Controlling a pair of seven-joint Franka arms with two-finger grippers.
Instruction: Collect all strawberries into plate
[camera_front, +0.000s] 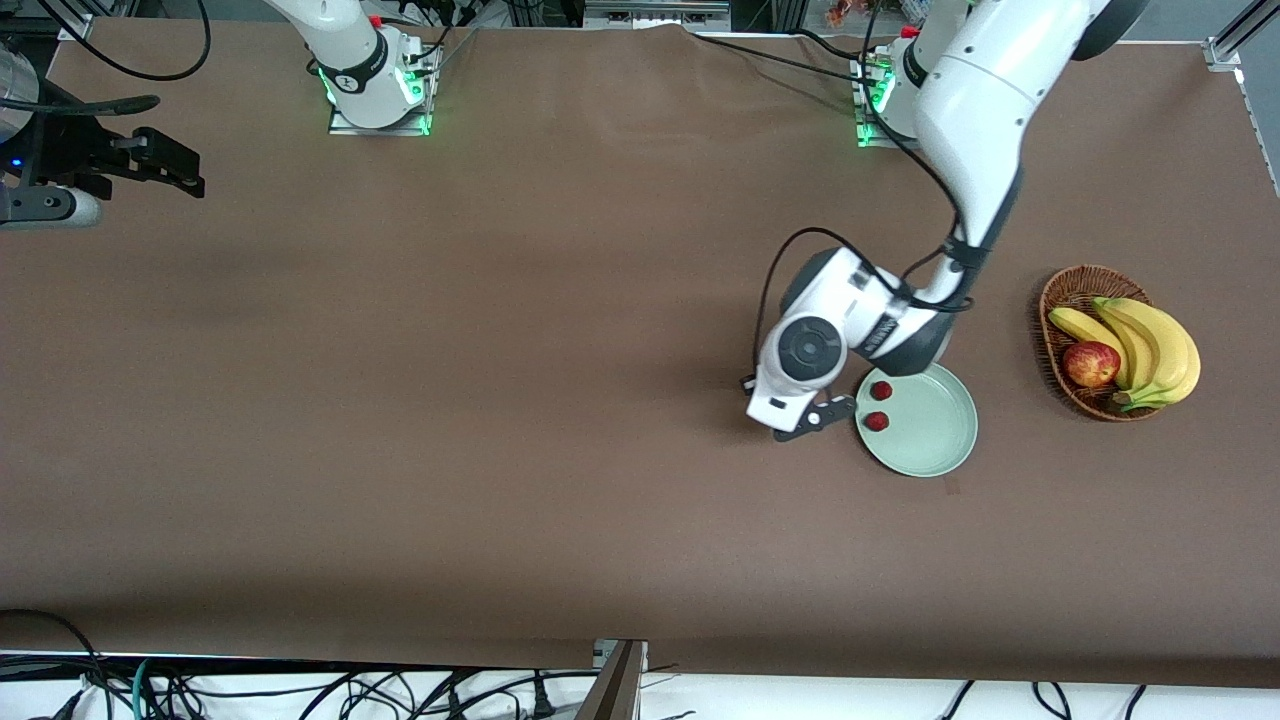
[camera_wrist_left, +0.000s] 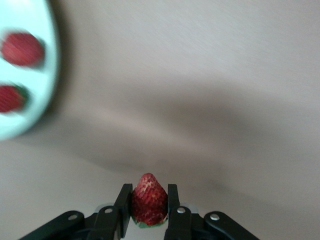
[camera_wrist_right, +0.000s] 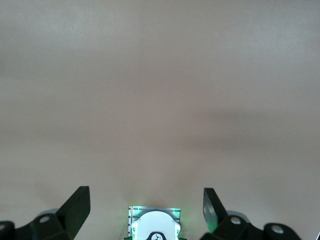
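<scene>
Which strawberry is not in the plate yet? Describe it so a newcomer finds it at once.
Find the mint-green plate beside the fruit basket; two strawberries lie in it. The left gripper hangs over the table beside the plate's rim. The third strawberry is pinched between its fingers, the only one held.

A brown woven basket (camera_front: 1075, 290) sits on the table (camera_front: 500, 400) toward the left arm's end. In the basket lie a bunch of yellow bananas (camera_front: 1150, 350) and, touching them, a red apple (camera_front: 1090, 364).
</scene>
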